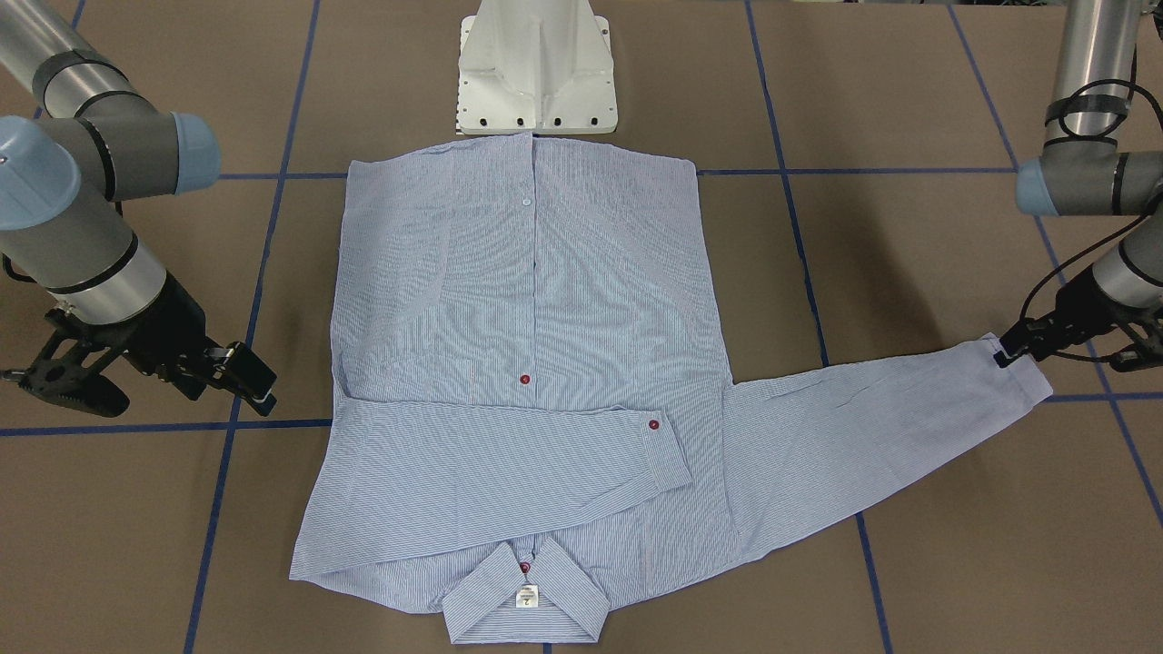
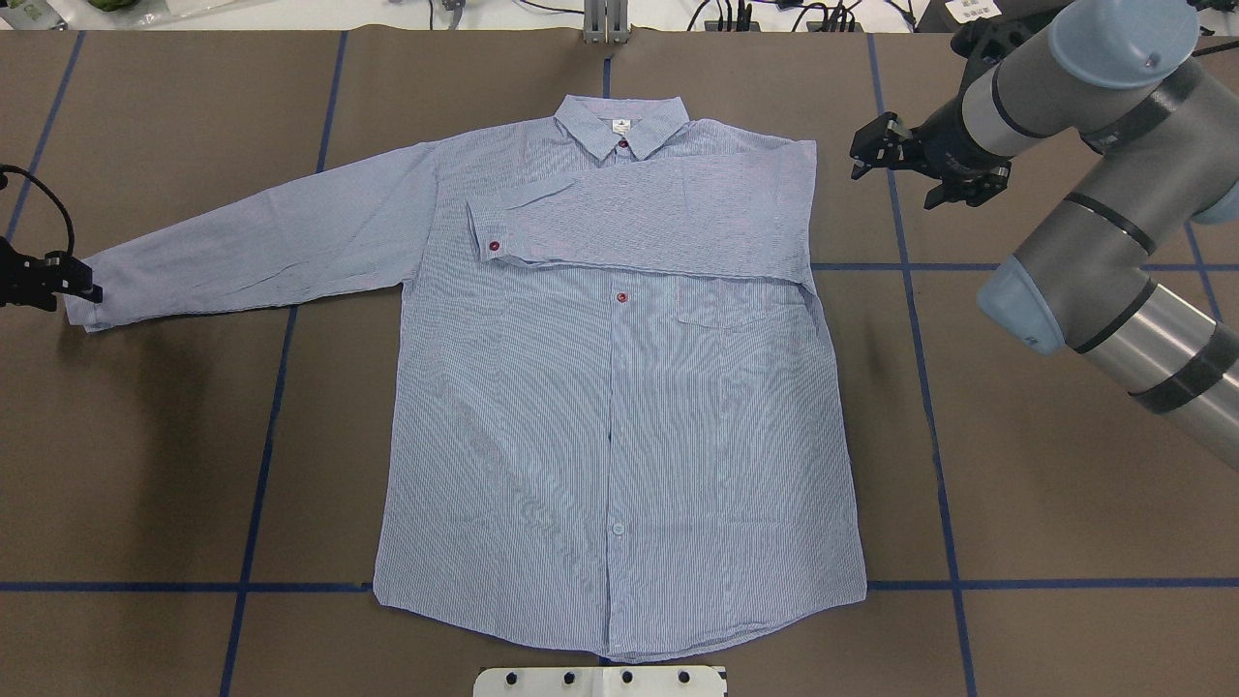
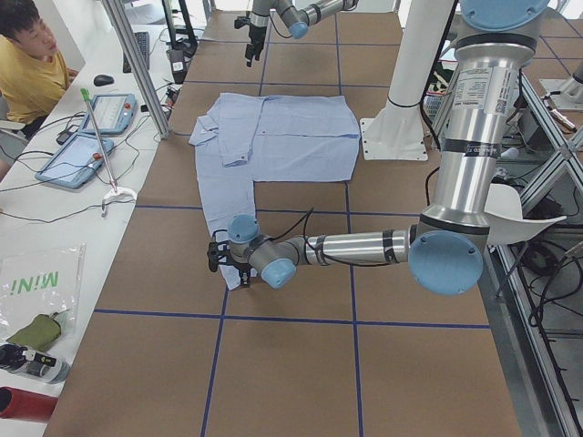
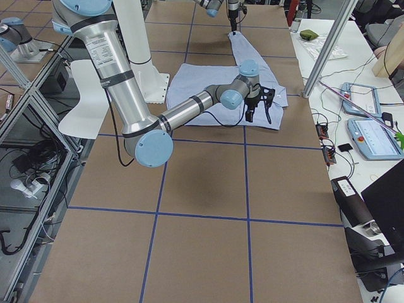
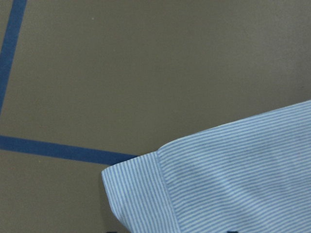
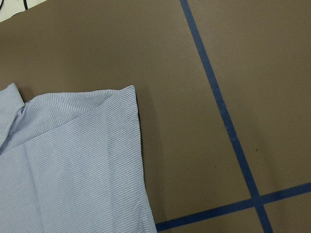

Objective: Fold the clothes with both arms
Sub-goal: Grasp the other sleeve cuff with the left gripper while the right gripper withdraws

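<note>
The striped shirt (image 2: 619,416) lies flat and front up on the brown table, collar (image 2: 621,121) at the far edge. Its sleeve (image 2: 668,213) on my right side is folded across the chest. The other sleeve (image 2: 261,242) stretches out sideways, and its cuff (image 5: 141,194) lies flat. My left gripper (image 1: 1070,356) sits low at that cuff, jaws spread, one fingertip (image 1: 1007,351) touching the cuff's corner. Beside the folded shoulder (image 6: 73,160), my right gripper (image 2: 905,179) hovers open and holds nothing.
The white pedestal base (image 1: 536,73) stands right at the shirt's hem. Blue tape lines (image 2: 261,465) cross the table. A person in yellow (image 3: 27,64) sits at a side bench with tablets (image 3: 77,155) beyond the far edge.
</note>
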